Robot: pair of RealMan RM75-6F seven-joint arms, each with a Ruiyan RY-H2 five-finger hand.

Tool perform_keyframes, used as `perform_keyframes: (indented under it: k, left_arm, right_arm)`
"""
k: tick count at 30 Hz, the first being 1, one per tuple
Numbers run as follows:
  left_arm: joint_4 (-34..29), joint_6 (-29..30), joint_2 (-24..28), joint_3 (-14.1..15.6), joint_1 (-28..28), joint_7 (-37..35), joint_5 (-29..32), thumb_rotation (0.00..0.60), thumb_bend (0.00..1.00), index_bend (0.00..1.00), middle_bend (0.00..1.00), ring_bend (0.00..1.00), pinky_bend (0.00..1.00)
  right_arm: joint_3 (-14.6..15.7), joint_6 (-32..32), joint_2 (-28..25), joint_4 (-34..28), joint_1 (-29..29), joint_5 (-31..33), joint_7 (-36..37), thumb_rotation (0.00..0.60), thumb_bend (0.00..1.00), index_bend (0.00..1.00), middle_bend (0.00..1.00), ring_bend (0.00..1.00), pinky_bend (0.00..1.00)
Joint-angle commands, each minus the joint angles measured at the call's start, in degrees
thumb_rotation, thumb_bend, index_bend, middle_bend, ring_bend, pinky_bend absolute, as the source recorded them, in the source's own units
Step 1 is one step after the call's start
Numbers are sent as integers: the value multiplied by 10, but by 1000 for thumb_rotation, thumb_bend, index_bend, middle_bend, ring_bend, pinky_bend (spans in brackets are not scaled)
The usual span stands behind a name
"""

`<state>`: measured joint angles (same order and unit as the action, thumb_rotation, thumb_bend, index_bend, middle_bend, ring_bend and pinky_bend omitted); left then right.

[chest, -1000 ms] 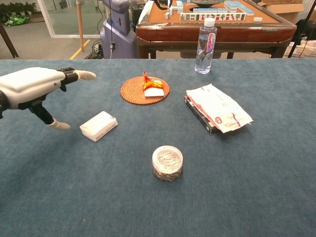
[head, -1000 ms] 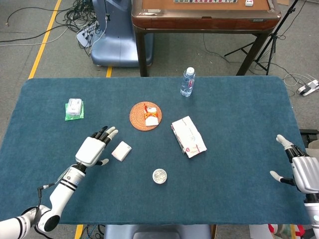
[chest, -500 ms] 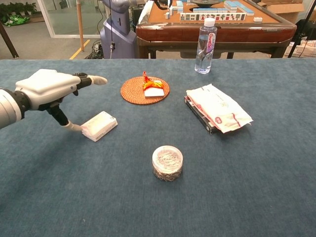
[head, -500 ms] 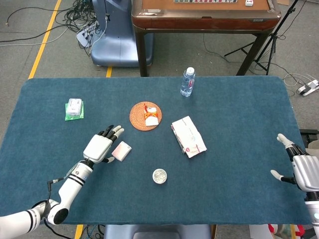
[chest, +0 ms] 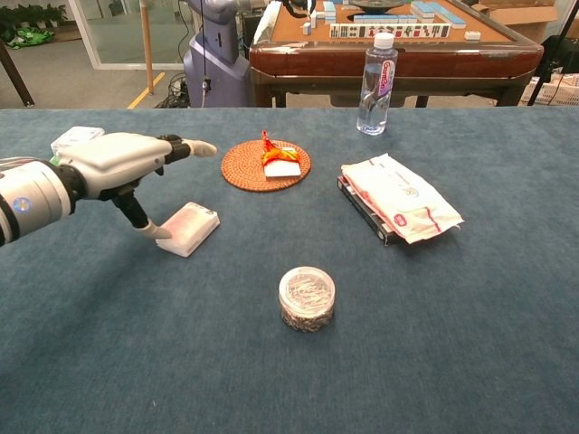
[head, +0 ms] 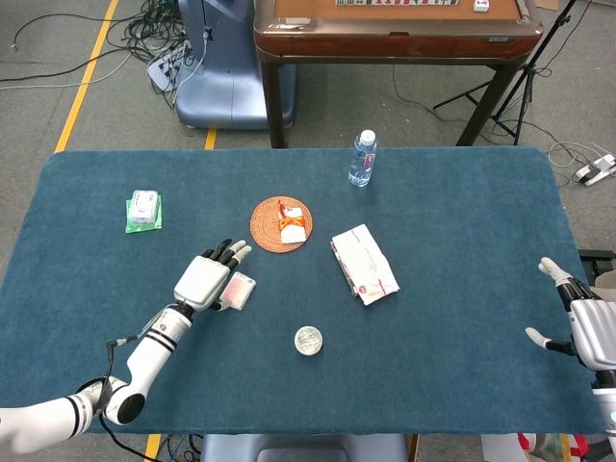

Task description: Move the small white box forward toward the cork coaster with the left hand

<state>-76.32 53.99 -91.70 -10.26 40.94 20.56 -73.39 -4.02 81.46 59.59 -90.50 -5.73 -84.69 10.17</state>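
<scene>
Left hand (head: 204, 280) advanced across the table toward 2-3 o'clock, from well apart at the 9 o'clock side of the small white box (chest: 188, 228) to directly over its 9 o'clock edge. Thumb (chest: 150, 230) now touching the near-left corner of the box; was clear of it a second ago. Fingers extended, spread, pointing toward the cork coaster (head: 269, 224). Box nudged slightly toward 3 o'clock and rotated a little. Right hand (head: 589, 330) drifted marginally toward 2 o'clock.
</scene>
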Motion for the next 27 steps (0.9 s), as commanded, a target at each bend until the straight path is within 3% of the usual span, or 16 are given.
perform_keyframes:
  k: [1, 13, 27]
  left_arm:
    - [0, -4, -8, -4, 9, 5, 6, 600, 0, 0, 0, 0, 239]
    - [-21, 1, -43, -14, 39, 46, 27, 600, 0, 0, 0, 0, 239]
    - [-44, 32, 26, -5, 13, 67, 55, 600, 0, 0, 0, 0, 239]
  right_arm:
    - [0, 1, -1, 0, 0, 0, 2, 600, 0, 36, 194, 224, 463]
    - [-1, 4, -3, 5, 2, 0, 14, 600, 0, 36, 194, 224, 463]
    - [1, 1, -3, 2, 0, -5, 11, 600, 0, 36, 197, 224, 463]
